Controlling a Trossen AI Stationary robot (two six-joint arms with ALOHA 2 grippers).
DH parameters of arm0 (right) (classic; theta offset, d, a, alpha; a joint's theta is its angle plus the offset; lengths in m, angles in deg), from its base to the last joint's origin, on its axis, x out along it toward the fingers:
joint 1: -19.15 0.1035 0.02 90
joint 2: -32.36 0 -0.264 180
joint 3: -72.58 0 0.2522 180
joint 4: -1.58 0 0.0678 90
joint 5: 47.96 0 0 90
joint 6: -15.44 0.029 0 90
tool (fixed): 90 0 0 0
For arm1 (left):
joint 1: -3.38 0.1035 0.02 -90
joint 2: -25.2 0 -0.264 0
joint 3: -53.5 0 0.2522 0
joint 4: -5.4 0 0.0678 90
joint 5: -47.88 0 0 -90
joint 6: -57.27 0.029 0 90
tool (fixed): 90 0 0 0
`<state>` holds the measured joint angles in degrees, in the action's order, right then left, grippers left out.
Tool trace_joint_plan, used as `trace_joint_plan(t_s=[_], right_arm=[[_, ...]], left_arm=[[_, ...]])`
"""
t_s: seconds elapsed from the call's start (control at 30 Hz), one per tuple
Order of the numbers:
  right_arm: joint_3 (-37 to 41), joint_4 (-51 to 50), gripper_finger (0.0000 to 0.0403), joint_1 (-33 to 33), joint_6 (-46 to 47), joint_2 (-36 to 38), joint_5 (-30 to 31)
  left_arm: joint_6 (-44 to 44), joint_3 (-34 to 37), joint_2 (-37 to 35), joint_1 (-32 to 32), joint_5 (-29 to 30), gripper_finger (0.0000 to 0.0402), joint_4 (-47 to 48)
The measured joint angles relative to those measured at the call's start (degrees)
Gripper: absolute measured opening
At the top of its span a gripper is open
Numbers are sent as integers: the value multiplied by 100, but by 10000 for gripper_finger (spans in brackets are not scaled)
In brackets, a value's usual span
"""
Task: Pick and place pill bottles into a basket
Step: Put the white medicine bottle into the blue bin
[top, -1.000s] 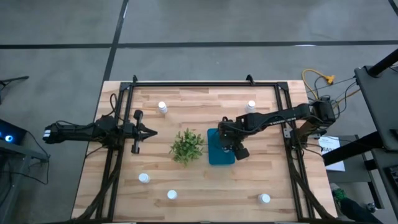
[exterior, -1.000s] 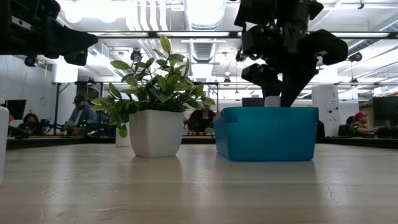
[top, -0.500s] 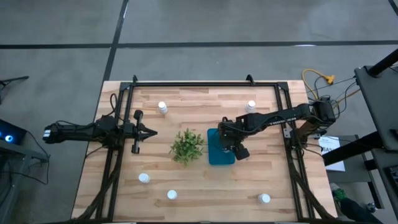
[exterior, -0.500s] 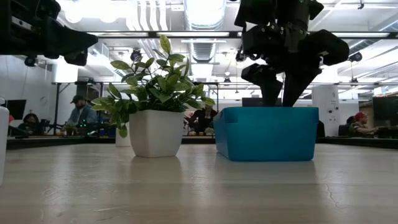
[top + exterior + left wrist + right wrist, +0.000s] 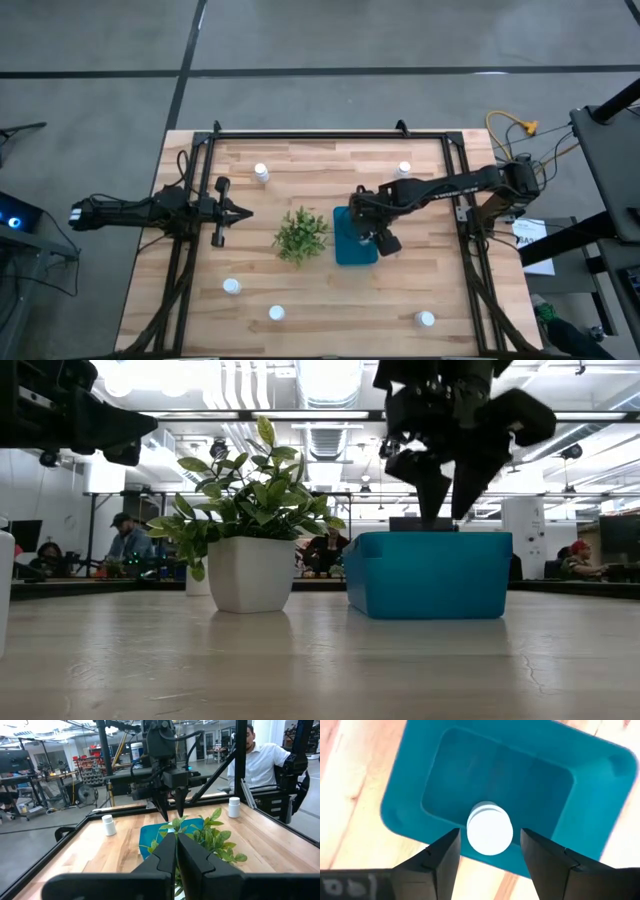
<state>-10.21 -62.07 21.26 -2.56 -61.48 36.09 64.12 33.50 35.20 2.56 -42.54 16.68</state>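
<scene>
text: none legible | right gripper (image 5: pixel 489 857): pale marks, possibly characters, unreadable | bottles: no labels legible

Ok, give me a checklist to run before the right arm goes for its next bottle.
1. Right gripper open above the basket: ok, a clear gap shows on each side of the bottle.
2. Dropped bottle inside the basket: ok, it stands upright near one wall.
3. Fingers clear of the basket rim: ok in the low view, the tips hang above it.
4. Bottles left on the table: ok, five stand in the high view, nearest at.
5. Plant clear of the arm's path: ok, it sits on the basket's far side.
6. Left gripper out of the way: ok, shut near the table's left edge.
</scene>
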Motion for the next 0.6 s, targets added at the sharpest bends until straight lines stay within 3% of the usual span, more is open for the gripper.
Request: trace_joint_plan(t_s=[0.3,0.6], right_arm=[[-511,-591,198,34,444,2,-37],[-769,-1145,198,505,897,2,-170]], left_arm=[[0,0,0,-2,3,0,1],[0,0,0,0,26,0,0]])
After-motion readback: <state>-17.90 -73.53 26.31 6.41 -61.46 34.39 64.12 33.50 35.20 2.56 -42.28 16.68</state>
